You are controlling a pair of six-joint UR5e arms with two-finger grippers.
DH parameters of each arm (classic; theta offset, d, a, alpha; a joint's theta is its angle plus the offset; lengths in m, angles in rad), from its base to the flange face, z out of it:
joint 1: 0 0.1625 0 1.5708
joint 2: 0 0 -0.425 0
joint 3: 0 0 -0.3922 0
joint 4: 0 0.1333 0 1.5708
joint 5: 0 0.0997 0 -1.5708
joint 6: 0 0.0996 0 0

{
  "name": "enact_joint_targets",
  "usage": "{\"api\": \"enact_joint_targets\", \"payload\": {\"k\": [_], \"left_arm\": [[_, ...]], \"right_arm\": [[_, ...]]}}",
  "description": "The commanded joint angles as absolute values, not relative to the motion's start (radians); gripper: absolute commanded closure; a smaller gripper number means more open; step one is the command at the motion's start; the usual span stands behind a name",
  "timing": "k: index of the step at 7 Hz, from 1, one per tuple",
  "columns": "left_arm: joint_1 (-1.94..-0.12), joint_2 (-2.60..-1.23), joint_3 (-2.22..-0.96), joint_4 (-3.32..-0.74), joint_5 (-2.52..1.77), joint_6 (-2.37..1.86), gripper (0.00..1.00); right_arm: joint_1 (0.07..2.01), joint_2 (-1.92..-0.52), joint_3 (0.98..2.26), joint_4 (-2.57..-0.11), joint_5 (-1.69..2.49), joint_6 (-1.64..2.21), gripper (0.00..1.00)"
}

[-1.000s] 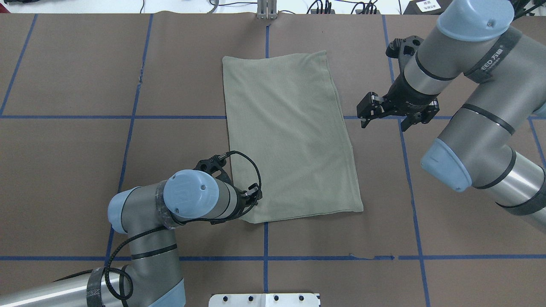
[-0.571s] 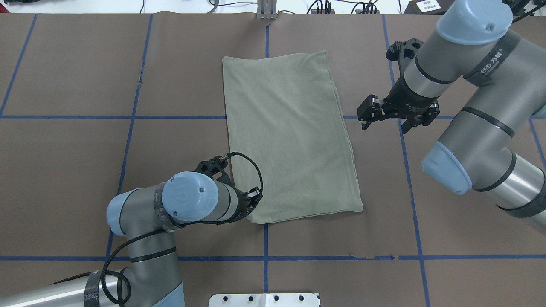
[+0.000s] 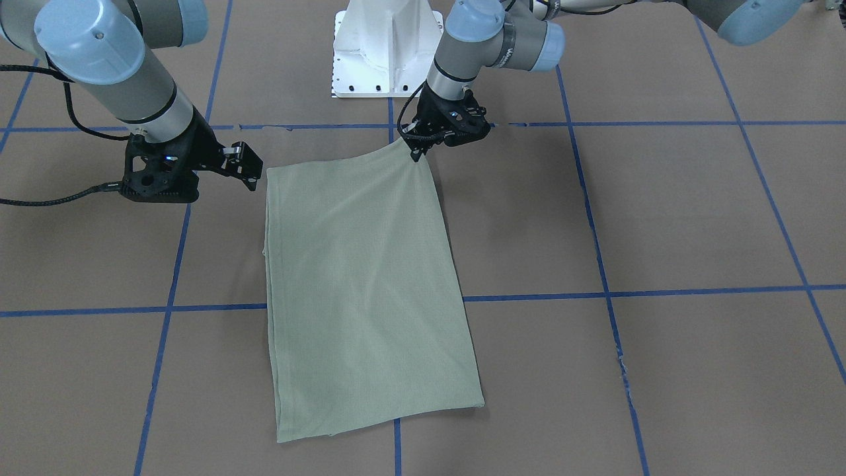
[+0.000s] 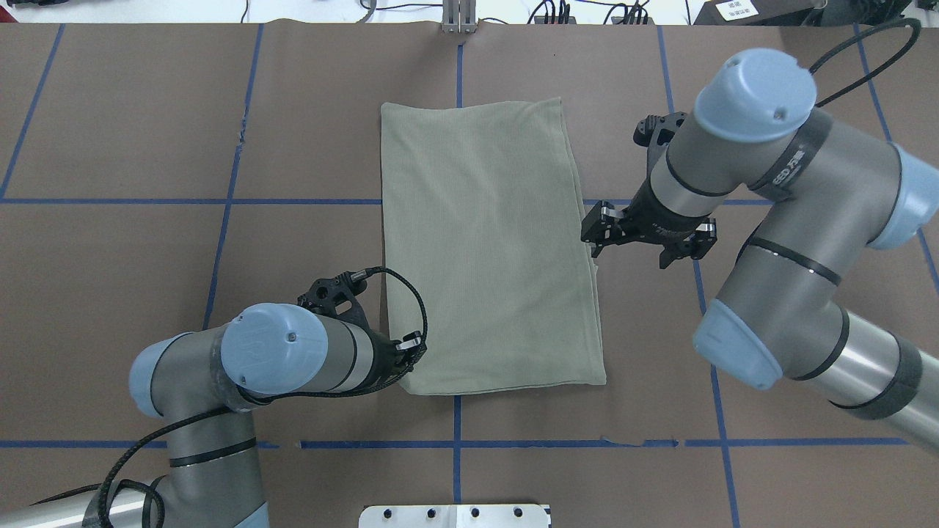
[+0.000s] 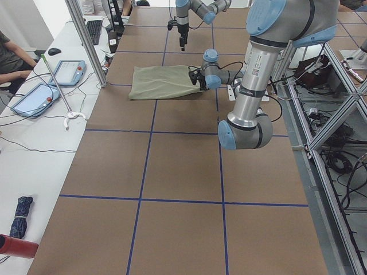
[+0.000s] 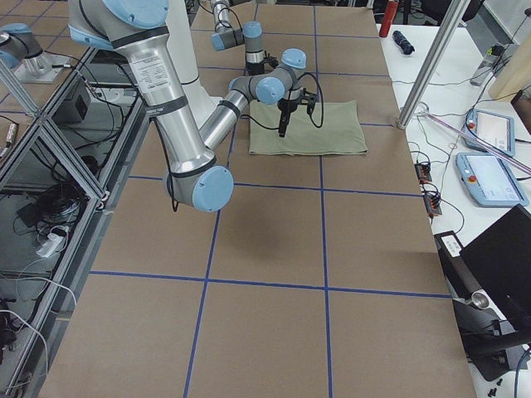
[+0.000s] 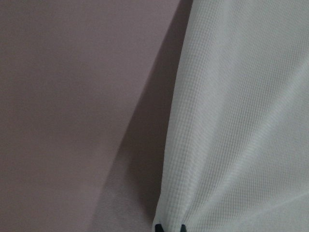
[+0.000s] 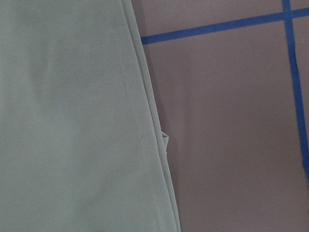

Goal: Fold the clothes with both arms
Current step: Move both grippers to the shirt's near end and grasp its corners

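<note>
Shirt (image 4: 488, 249): one, olive green, folded into a long narrow rectangle at the middle of the table (image 4: 132, 293). Two arms reach over it, one from each side.

The left gripper (image 3: 419, 151) has its jaws pinched tight on the shirt's left corner nearest the robot. That corner is lifted a little off the table while the rest lies flat. The left wrist view shows two dark fingertips (image 7: 159, 227) closed on the cloth.

The right gripper (image 4: 632, 243) hangs just beside the shirt's right long edge, jaws spread wide and holding nothing. It does not touch the cloth.

The table is covered in brown paper, marked into big squares by blue tape lines (image 4: 220, 201). One white pedestal (image 3: 386, 46) stands at the robot's edge.

On the operators' side, a white bench (image 5: 34, 143) holds two tablets (image 5: 71, 71), one keyboard (image 5: 93, 28) and loose cables. A person's arm (image 5: 14, 63) rests there.
</note>
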State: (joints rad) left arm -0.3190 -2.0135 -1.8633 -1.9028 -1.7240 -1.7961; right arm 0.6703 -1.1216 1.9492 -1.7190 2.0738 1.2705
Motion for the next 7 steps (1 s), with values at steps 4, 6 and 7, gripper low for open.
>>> {"api": "enact_joint_targets", "payload": {"k": [4, 6, 7], "left_arm": [[-0.314, -1.993, -1.885, -1.898, -1.721, -1.767, 1.00], [-0.314, -2.000, -1.885, -1.899, -1.720, -1.767, 1.00], [-0.313, -2.003, -1.885, -1.899, -1.720, -1.767, 1.00]], "right_arm": [[0.314, -1.164, 1.942, -1.634, 1.728, 1.841, 0.00], [0.295, -1.195, 1.944, -1.591, 1.726, 1.926, 0.00], [0.288, -1.234, 1.921, -1.477, 1.723, 1.937, 0.00]]}}
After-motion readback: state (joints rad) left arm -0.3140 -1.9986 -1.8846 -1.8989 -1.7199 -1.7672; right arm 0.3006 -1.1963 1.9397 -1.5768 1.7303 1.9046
